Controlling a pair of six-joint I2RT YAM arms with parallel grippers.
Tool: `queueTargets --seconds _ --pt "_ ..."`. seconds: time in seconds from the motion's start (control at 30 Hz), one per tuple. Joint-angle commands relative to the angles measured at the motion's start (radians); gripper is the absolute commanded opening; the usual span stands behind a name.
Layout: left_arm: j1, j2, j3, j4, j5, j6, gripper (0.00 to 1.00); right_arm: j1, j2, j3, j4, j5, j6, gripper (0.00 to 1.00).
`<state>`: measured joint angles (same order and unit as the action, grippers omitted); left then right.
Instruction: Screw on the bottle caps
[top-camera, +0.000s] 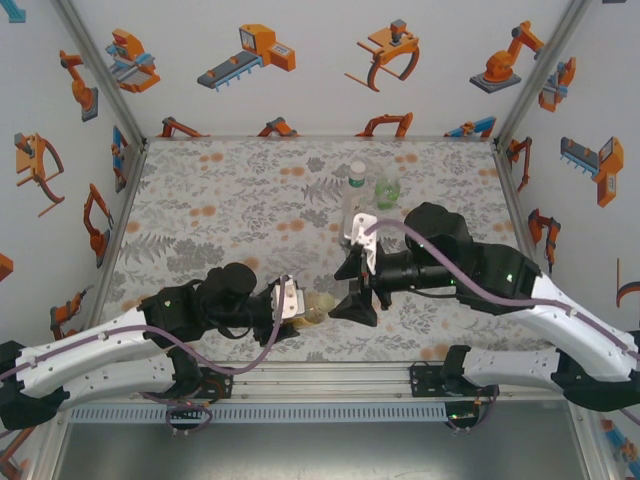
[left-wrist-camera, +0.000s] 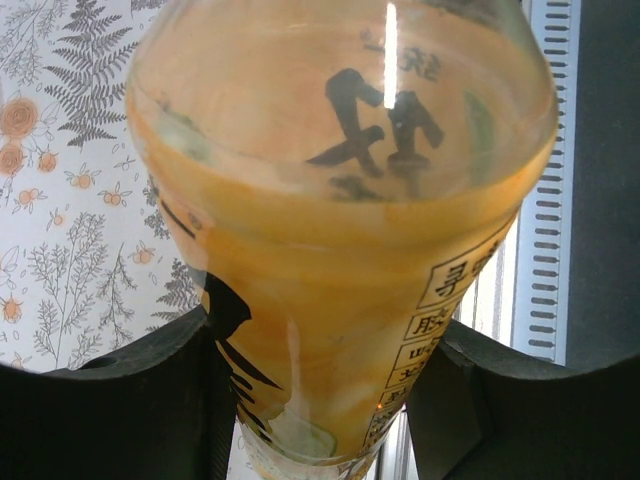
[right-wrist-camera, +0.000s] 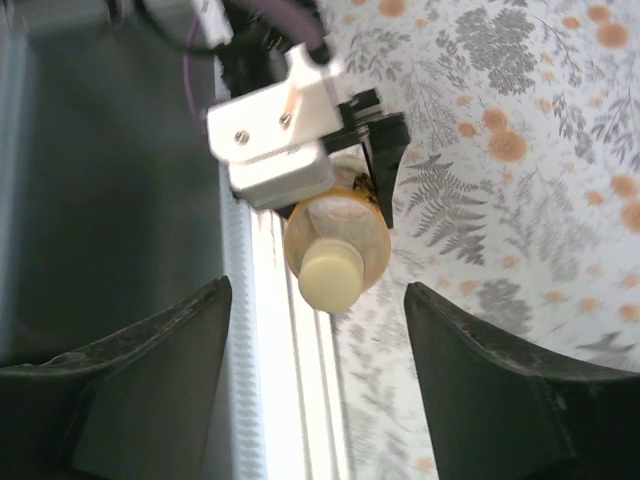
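Table: flat surface with a grey fern and orange flower print (top-camera: 220, 210), both arms reaching over its near edge.

Bottles, progress:
- Tall orange-yellow plastic bottle (left-wrist-camera: 340, 250): lying roughly level above the near edge of the table, held in the left gripper (top-camera: 300, 312), neck towards the right arm. A small pale yellow round plastic cap (right-wrist-camera: 330, 280) sits on its neck. Whether it is fully tightened cannot be told. Judged as the step in hand, or just finished.
- Clear plastic bottle with white label (top-camera: 354, 195): upright in the far middle of the table, well apart from both grippers. Its top looks white, possibly a cap; too small to be sure.
- Short squat green plastic bottle (top-camera: 388, 188): upright just beside the clear one, on its right. Cap state not readable.
- Judgement: at best one of three done. The two far bottles need checking and probably capping.

Pose:
- Left arm: stretched in from the left and low. Its two black fingers (left-wrist-camera: 120, 400) are clamped on either side of the orange-yellow bottle's lower body.
- Right arm: bent in from the right, wrist pointing at the bottle's neck end. The right gripper (top-camera: 350, 305) stands partly spread and holds nothing. In the right wrist view the cap lies ahead of the gap between its fingers (right-wrist-camera: 150, 380), touching neither.
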<state>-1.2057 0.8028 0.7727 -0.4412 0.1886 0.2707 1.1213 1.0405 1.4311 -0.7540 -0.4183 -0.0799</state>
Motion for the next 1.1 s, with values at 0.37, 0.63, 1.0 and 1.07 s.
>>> queueTargets --seconds 0.37,0.63,1.0,1.07 --pt "-0.005 -0.015 0.031 -0.007 0.043 -0.010 0.00 0.000 0.067 0.023 -0.089 -0.155 -0.478 0.46" --pt "-0.005 -0.011 0.025 0.004 0.043 -0.013 0.00 0.004 0.070 -0.006 -0.045 -0.162 -0.451 0.45" --pt "-0.005 -0.021 0.018 0.013 0.038 -0.016 0.00 0.008 0.072 -0.036 -0.003 -0.145 -0.411 0.35" --pt "-0.005 -0.025 0.016 0.019 0.035 -0.016 0.00 0.009 0.068 -0.048 0.021 -0.142 -0.383 0.28"
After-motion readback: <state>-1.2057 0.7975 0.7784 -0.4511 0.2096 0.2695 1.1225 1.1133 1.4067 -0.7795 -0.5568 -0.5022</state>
